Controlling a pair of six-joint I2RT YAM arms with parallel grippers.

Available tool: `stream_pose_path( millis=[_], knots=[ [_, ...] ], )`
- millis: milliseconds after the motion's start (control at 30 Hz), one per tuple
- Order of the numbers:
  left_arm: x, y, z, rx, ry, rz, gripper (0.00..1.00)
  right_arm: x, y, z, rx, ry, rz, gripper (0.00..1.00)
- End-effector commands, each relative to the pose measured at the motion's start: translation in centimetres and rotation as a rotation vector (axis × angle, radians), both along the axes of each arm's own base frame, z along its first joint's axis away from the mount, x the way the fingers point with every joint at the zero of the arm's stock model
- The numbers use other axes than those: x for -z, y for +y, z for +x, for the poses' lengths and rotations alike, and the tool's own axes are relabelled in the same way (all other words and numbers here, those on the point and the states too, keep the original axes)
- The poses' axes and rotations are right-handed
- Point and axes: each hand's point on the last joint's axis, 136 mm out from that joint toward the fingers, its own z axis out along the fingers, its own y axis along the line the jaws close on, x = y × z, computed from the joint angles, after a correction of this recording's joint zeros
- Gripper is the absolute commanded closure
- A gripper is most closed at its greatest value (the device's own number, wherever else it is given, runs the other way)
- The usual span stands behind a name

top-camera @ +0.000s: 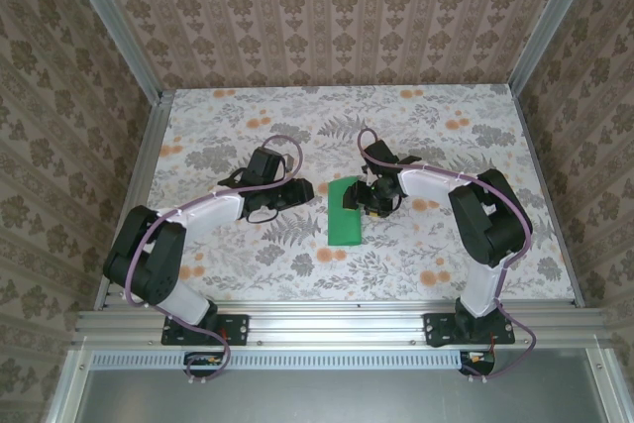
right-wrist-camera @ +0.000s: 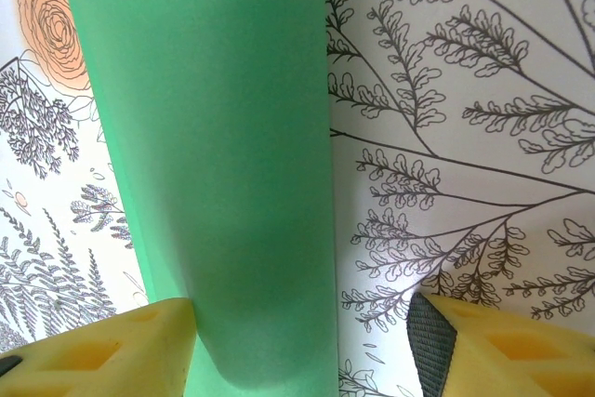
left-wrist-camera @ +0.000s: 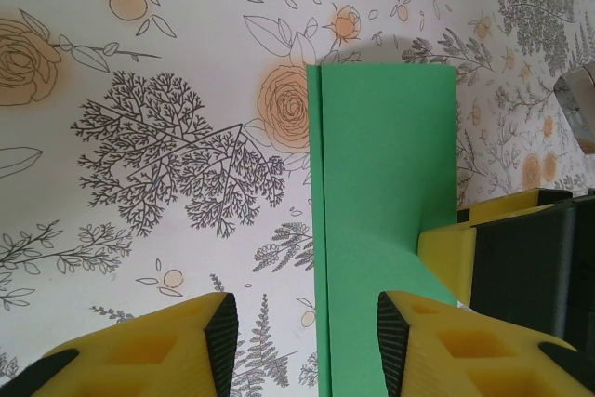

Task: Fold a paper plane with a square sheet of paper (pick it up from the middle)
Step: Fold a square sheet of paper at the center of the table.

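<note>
The square sheet of paper [top-camera: 345, 228] lies mid-table, bright green and folded in half into a long rectangle; the paper plane is out of view. My left gripper [top-camera: 305, 191] is at its left side. In the left wrist view that gripper [left-wrist-camera: 302, 343] is open, with the sheet [left-wrist-camera: 381, 155] showing its doubled left edge between the jaws. My right gripper [top-camera: 359, 197] reaches over the sheet's upper right part. It [right-wrist-camera: 302, 350] is open in the right wrist view, and the sheet [right-wrist-camera: 214, 137] rests against its left finger [right-wrist-camera: 139, 350].
The floral tabletop [top-camera: 446, 245] stretches to patterned walls on three sides, with aluminium posts [top-camera: 109, 17] at the back corners. A metal rail [top-camera: 327, 322] carrying both arm bases runs along the near edge.
</note>
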Motion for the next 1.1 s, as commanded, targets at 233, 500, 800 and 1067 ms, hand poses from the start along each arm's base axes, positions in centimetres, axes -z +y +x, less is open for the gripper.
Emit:
stream_pose_path(
  millis=[233,500,800,1067],
  knots=[
    [-0.8,-1.3,0.4,0.023,-0.005,-0.02,0.54,0.6,0.8,0.0,-0.01,0.021,0.0,0.34],
    [-0.8,-1.3,0.2,0.031,-0.008,-0.007,0.54,0.2,0.9,-0.2,-0.039,0.017,-0.054,0.33],
    [-0.7,-1.4,0.2,0.038,-0.009,-0.001,0.54,0.6,-0.4,-0.1,-0.009,0.011,-0.131,0.35],
    [-1.0,-1.5,0.2,0.043,-0.012,0.0,0.54,-0.9,-0.4,0.4,0.026,-0.027,-0.097,0.34]
  ],
)
